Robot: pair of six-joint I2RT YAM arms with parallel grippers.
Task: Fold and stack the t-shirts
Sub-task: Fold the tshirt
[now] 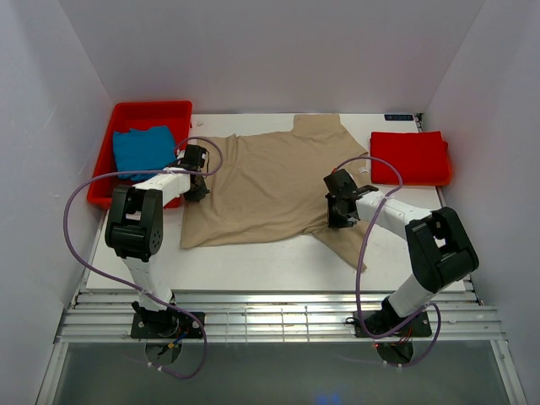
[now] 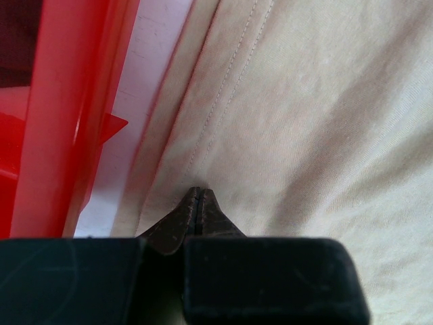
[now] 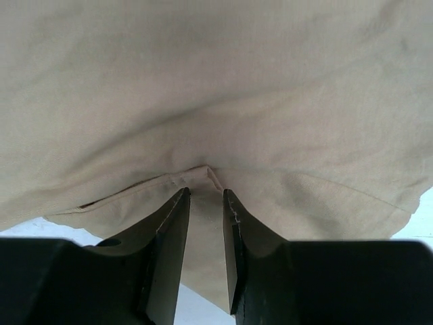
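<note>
The tan-beige t-shirt (image 1: pixel 270 181) lies spread out on the table's middle. The bright red t-shirt (image 1: pixel 409 157) lies folded at the back right. The blue t-shirt (image 1: pixel 143 150) lies folded inside the red tray (image 1: pixel 135 114). My left gripper (image 1: pixel 199 187) is at the tan shirt's left edge. In the left wrist view it (image 2: pixel 197 192) is shut, tips pressed together over the cloth (image 2: pixel 325 101), with no cloth seen between them. My right gripper (image 1: pixel 337 215) is low over the tan shirt's right side. In the right wrist view it (image 3: pixel 206 193) is open, jaws straddling a small raised fold of the shirt (image 3: pixel 216 88).
The red plastic tray stands at the back left, its wall (image 2: pixel 54 115) close beside my left gripper. White walls enclose the table on three sides. A tan sleeve (image 1: pixel 346 245) reaches toward the near edge on the right.
</note>
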